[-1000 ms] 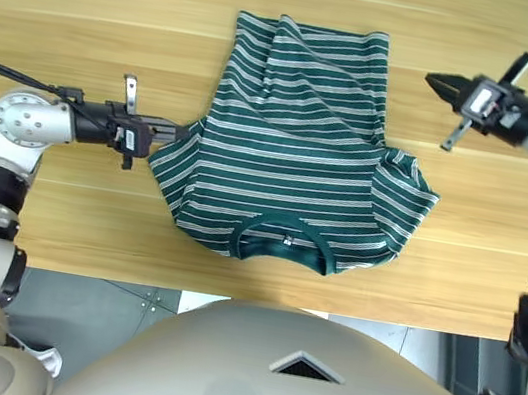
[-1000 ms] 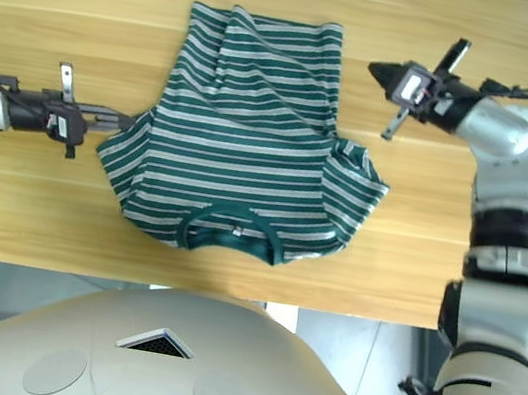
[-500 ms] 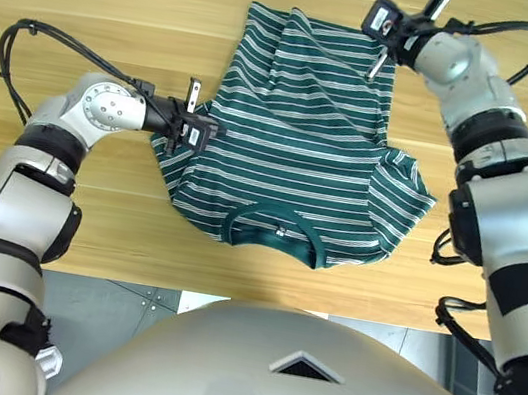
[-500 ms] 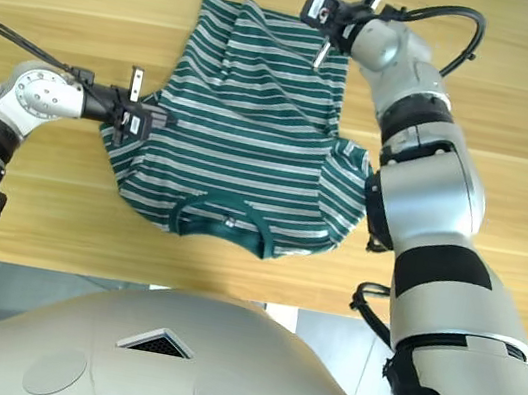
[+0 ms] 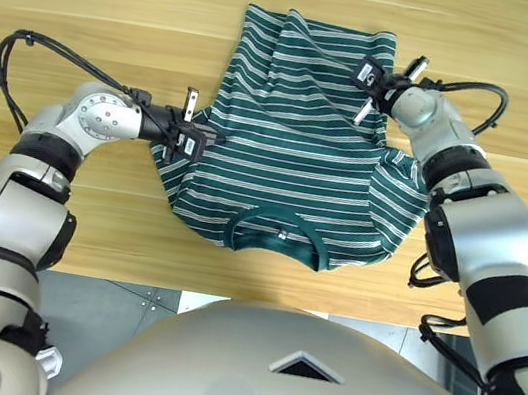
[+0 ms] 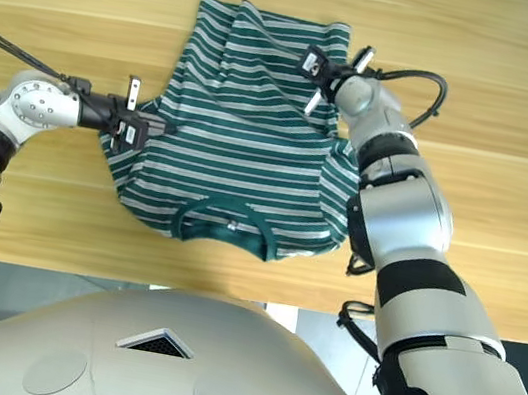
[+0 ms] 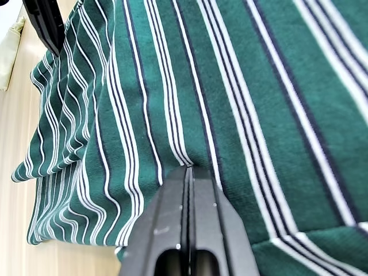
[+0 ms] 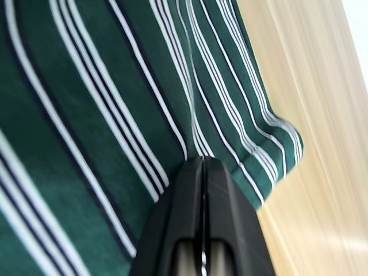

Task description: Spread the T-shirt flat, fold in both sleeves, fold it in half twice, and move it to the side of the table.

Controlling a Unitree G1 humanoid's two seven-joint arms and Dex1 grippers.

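A dark green T-shirt point(image 5: 292, 152) with white stripes lies on the wooden table point(image 5: 91, 17), collar point(image 5: 276, 232) toward me and hem at the far side. It is wrinkled, and its right sleeve point(image 5: 401, 195) is bunched. My left gripper point(image 5: 211, 137) sits at the shirt's left sleeve, shut on the fabric; the left wrist view shows its fingertips point(image 7: 188, 171) pressed together at the striped cloth. My right gripper point(image 5: 362, 72) rests on the shirt's far right part, shut on the fabric point(image 8: 115, 86).
Bare wood stretches to the left and right of the shirt and beyond its hem. The table's front edge point(image 5: 129, 279) runs just below the collar, with grey floor past it.
My right gripper came in from the right to the shirt's far corner, then moved down its right side. My left gripper advanced onto the left sleeve, which shifted slightly inward.
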